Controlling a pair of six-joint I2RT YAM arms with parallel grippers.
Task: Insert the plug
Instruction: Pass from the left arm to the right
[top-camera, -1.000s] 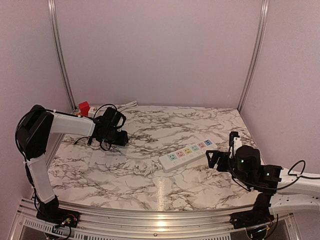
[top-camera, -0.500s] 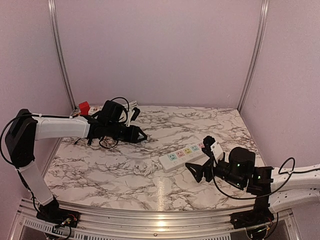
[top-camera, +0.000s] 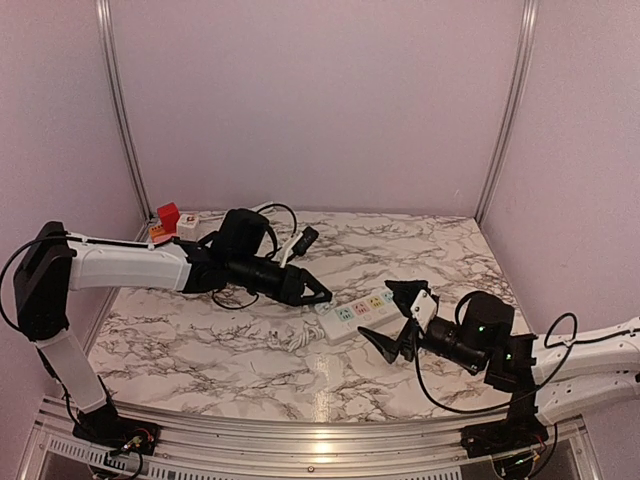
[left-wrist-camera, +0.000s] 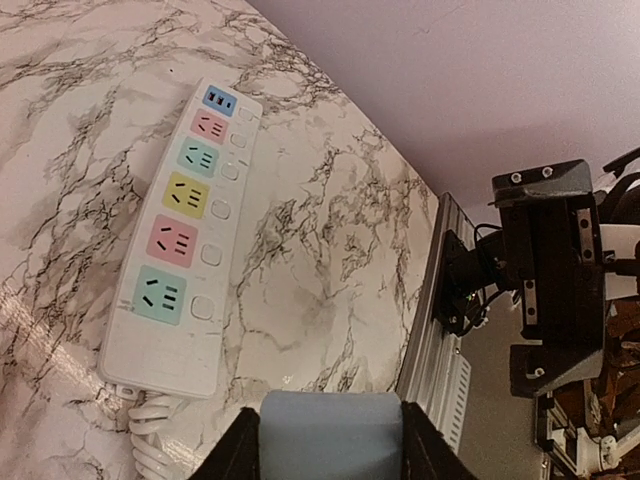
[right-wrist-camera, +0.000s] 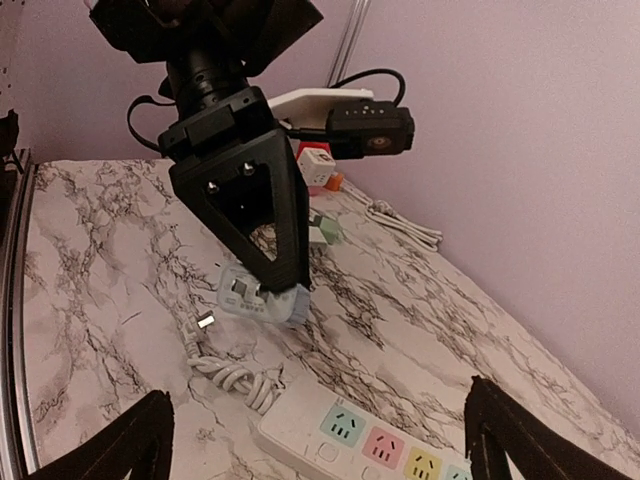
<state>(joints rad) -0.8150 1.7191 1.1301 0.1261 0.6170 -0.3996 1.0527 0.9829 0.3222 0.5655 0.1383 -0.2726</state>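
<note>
A light blue plug (left-wrist-camera: 330, 435) sits clamped between the black fingers of my left gripper (left-wrist-camera: 330, 445). The right wrist view shows the plug (right-wrist-camera: 268, 303) with its metal pins facing down, hovering well above the marble. The white power strip (top-camera: 365, 309) with several coloured sockets lies mid-table, its near end a little right of my left gripper (top-camera: 314, 297). In the left wrist view the power strip (left-wrist-camera: 185, 240) lies up and left of the plug. My right gripper (top-camera: 397, 318) stands open over the strip's middle, with nothing between its fingers.
The strip's coiled white cable (right-wrist-camera: 232, 376) and its own bare plug (right-wrist-camera: 205, 322) lie on the marble left of the strip. Small coloured blocks (top-camera: 168, 215) and another white strip (top-camera: 252, 210) sit at the back left corner. The table's metal front rail (top-camera: 300, 440) runs along the near edge.
My left arm has reached right across the table, carrying the plug toward the strip's near end. My right arm has swung left over the strip, jaws still wide.
</note>
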